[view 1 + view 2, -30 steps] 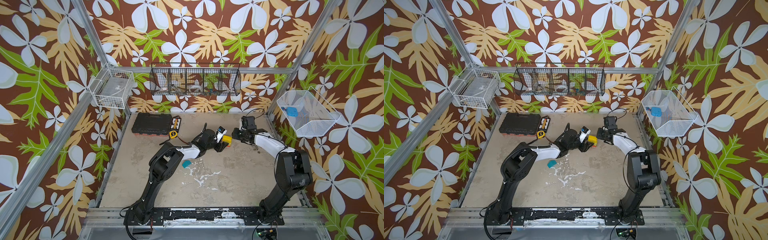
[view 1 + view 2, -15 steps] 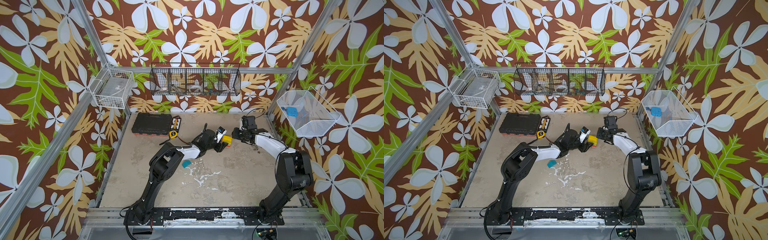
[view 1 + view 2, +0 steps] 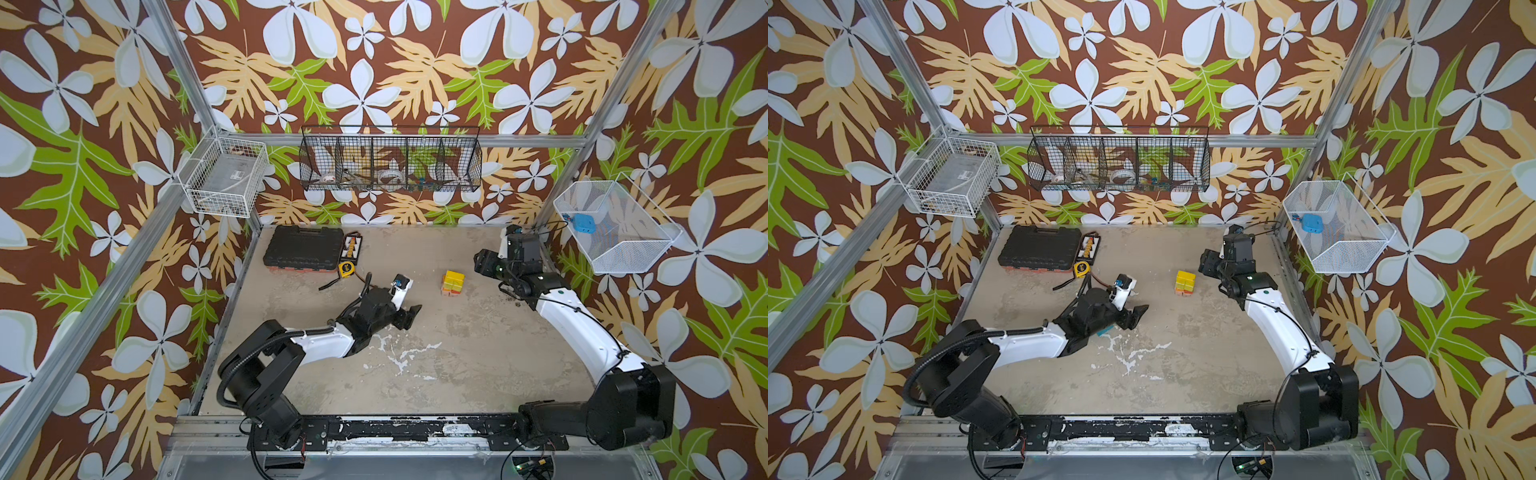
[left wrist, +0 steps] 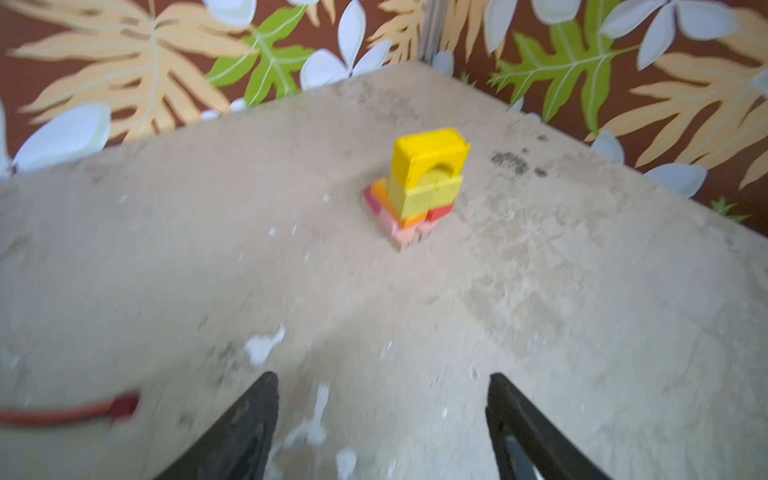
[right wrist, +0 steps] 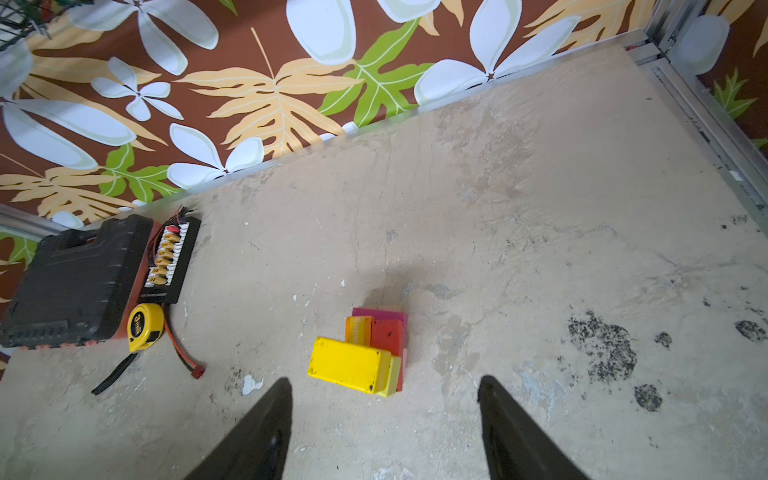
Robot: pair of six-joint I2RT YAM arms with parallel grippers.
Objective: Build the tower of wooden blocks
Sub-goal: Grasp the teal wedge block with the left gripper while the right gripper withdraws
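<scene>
The tower (image 3: 452, 283) (image 3: 1185, 283) stands alone at mid-table: a tan and pink base, red and orange blocks, yellow-green blocks, and a yellow arch block (image 4: 430, 156) on top. My left gripper (image 4: 382, 376) (image 3: 409, 315) is open and empty, low over the table, to the left of and nearer than the tower. My right gripper (image 5: 384, 380) (image 3: 482, 262) is open and empty, just right of the tower (image 5: 361, 353). A sliver of a teal block (image 3: 1105, 331) shows under the left arm.
A black tool case (image 3: 301, 252), a connector board (image 3: 352, 248) and a yellow tape measure (image 3: 345, 269) with a red-tipped cable (image 5: 198, 371) lie at the back left. Wire baskets (image 3: 390, 164) hang on the walls.
Both grippers were at the tower with the yellow block between them. They have opened and drawn back, the left one leftward and nearer, the right one rightward. The yellow block stays on top.
</scene>
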